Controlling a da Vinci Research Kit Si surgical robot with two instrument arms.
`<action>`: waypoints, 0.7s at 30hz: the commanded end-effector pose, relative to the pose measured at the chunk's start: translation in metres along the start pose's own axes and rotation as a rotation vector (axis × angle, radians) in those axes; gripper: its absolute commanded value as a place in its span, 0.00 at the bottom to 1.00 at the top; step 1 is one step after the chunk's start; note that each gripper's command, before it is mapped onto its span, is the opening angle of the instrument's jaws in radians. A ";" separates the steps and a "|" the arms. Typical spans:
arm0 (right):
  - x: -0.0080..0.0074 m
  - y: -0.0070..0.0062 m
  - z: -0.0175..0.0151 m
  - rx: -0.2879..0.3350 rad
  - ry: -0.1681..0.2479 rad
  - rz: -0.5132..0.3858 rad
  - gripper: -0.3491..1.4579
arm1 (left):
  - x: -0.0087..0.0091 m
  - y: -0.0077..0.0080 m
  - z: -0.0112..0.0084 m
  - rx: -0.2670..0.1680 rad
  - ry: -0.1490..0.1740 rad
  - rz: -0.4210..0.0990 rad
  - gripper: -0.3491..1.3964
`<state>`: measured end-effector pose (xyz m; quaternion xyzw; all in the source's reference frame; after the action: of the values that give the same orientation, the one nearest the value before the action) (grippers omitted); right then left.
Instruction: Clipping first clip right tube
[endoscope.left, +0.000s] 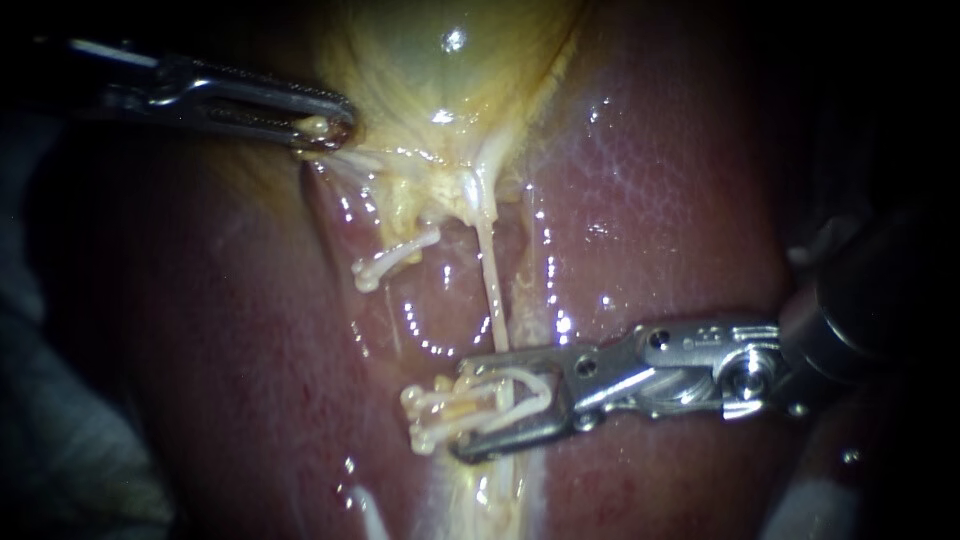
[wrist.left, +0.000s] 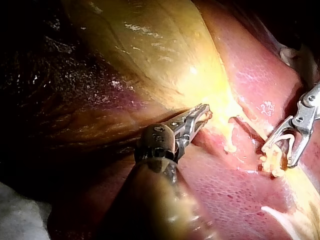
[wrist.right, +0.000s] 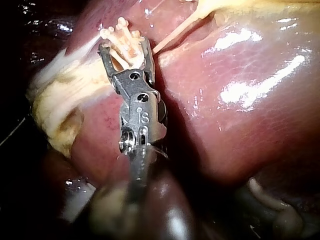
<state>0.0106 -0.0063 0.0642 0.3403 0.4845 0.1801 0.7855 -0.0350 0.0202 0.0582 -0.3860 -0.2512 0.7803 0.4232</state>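
Straddling the right tube low down, the right instrument holds an open clip between its parted jaws; other clips crowd just beside the tips, while bare liver lies open alongside. Well apart, the left instrument has its jaws clamped on the gallbladder edge

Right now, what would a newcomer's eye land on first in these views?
The right instrument, jaws wide on a white clip, straddles the thin right tube low over the liver. Just beyond its jaws sits a cluster of white clips. At upper left, the left instrument pinches the edge of the yellowish gallbladder.
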 end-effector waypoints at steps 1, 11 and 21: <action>0.0001 -0.0001 -0.0001 0.000 0.001 0.000 0.46 | 0.0000 0.0000 0.0000 0.000 0.000 0.000 0.00; 0.0022 -0.0020 -0.0028 0.017 0.028 0.013 0.47 | 0.0000 0.0000 0.0000 0.000 0.000 0.000 0.00; 0.0021 -0.0020 -0.0072 0.001 0.041 0.020 0.47 | 0.0000 0.0000 0.0000 0.000 0.000 0.000 0.00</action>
<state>0.0049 -0.0038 0.0594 0.3418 0.4969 0.1949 0.7735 -0.0350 0.0202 0.0582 -0.3861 -0.2512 0.7802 0.4232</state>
